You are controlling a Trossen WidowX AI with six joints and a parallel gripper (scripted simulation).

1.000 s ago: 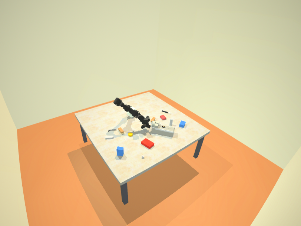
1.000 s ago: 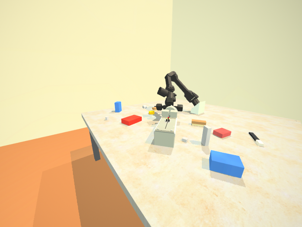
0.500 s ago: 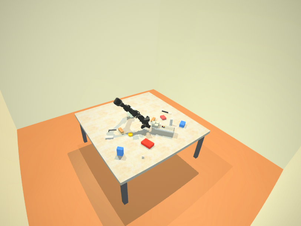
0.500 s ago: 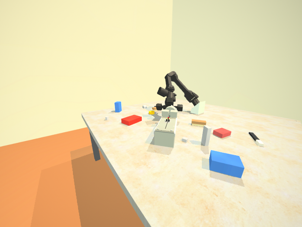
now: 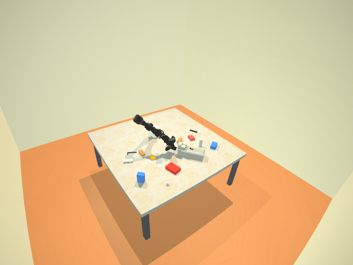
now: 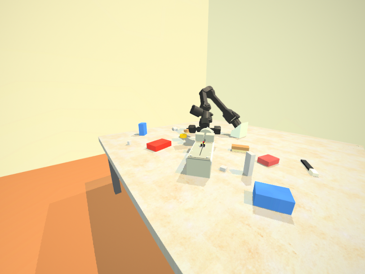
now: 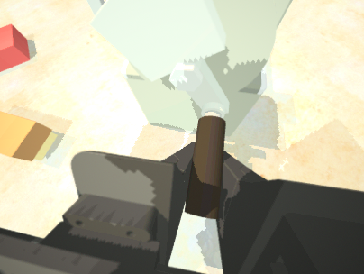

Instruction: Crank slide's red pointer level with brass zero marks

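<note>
The machine (image 5: pixel 190 155) (image 6: pixel 198 168) is a long pale grey box with a slot along its top. Its small red pointer (image 5: pixel 191 148) (image 6: pixel 203 142) sits towards the crank end, close to tiny yellow and black parts. Whether it is level with the brass marks is too small to tell. In the wrist view the pale crank arm (image 7: pixel 211 92) slants down to the brown cylindrical handle (image 7: pixel 210 149). My gripper (image 5: pixel 171 146) (image 7: pixel 203 149) is shut on this handle, with a dark finger on each side. In the exterior view the fingers are visible on either side of the crank, at the far end of the machine.
Near the machine are an orange block (image 5: pixel 179 140) (image 6: pixel 240 148) (image 7: pixel 18 135), a red block (image 5: pixel 191 137) (image 6: pixel 268 160) (image 7: pixel 11 47), an upright grey block (image 5: pixel 201 143) (image 6: pixel 249 164) and a blue block (image 5: pixel 214 145) (image 6: pixel 273 197). A larger red block (image 5: pixel 172 168) (image 6: pixel 158 145) lies on its other side.
</note>
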